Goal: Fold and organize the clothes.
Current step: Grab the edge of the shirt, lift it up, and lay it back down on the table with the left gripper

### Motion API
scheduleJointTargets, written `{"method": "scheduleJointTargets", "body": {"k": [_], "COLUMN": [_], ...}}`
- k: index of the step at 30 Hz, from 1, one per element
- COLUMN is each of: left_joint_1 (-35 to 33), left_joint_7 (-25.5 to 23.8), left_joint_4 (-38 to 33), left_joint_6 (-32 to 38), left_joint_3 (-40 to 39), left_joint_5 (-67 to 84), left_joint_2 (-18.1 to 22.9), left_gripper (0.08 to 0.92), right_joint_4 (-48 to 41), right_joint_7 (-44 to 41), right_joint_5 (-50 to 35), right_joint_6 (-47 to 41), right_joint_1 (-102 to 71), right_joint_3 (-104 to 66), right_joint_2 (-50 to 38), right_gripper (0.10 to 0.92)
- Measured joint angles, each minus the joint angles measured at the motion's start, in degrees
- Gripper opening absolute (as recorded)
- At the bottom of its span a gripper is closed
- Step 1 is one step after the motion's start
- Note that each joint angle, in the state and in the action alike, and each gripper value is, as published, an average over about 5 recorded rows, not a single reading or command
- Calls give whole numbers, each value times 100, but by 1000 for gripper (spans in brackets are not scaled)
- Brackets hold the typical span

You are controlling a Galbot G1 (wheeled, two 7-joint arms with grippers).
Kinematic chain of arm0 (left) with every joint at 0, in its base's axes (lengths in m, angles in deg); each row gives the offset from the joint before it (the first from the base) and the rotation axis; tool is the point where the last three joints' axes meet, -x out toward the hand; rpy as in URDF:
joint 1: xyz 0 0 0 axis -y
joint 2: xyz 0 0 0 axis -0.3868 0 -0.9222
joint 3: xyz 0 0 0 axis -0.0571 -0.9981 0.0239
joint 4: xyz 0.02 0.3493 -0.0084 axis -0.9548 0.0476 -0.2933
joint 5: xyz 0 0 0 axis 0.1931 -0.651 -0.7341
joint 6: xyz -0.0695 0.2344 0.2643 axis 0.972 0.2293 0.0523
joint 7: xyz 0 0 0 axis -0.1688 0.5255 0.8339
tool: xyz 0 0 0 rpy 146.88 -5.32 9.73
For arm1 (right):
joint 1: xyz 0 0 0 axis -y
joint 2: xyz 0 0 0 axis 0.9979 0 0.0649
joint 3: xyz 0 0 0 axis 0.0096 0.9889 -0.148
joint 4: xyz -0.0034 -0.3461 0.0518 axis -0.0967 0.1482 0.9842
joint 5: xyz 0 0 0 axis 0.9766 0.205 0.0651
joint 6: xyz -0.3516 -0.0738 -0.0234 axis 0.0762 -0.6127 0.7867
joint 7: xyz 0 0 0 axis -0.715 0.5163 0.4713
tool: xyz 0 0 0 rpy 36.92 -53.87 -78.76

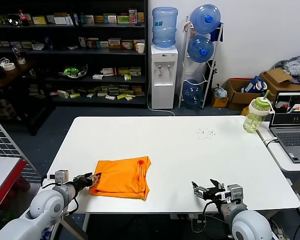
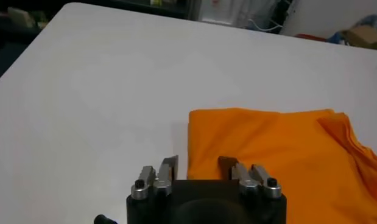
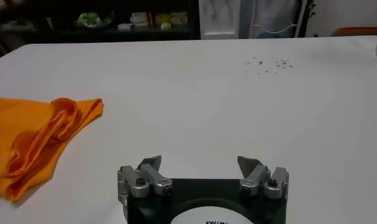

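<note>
Nearest the camera, at the front edge of the white counter [image 1: 190, 150]: left hand [image 1: 93, 179] low at the near left, fingers [image 2: 169, 167] parted, straddling the left edge of the folded orange T-shirt [image 1: 122, 177] without closing on it; one fingertip over bare counter, the other over the cloth's edge. Right hand [image 1: 206, 189] at the near right, fingers [image 3: 150, 165] spread wide, holding nothing, well apart from the shirt. T-shirt lying folded into a rough rectangle on the near-left part of the counter, round neck opening bunched along the side facing the right hand. Farther back, a scatter of small dark specks [image 1: 206, 133] on the counter's far right. At the counter's far right corner, a green-lidded drink bottle [image 1: 255, 114], just beside an open laptop [image 1: 292, 125] on an adjoining surface. Beyond the counter, a white water dispenser [image 1: 163, 75] topped with a blue jug, a rack of blue water jugs [image 1: 202, 47] to its right, dark shelving [image 1: 70, 50] stocked with boxes to its left, cardboard boxes [image 1: 245, 90] against the far wall.
</note>
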Motion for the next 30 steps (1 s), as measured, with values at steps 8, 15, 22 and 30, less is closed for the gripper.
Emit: {"method": "scheduleJointTargets", "body": {"k": [8,15,22,30], "left_joint_1": [-7,-26,-107,-269], "left_joint_7": [-21,-14,95,362], "left_joint_4": [14,-6,-263,-839], "left_joint_6": [27,55,23,-167], "left_joint_3": [-21,7,135,444], "left_joint_5": [-69,-85,-63,17], "left_joint_2": [65,70,-39,-372], "left_gripper": [256,98,90,90], "right_joint_4": [5,-5,-33,1], "right_joint_7": [0,0,1,-26], "right_joint_5": [5,10,10,-8], "right_joint_6": [1,3,14,58], "right_joint_1": [-9,-2,38,81], "right_joint_3": [3,16,40,21], "right_joint_2": [17,18,21,-26], "right_gripper": [823,823,823,823]}}
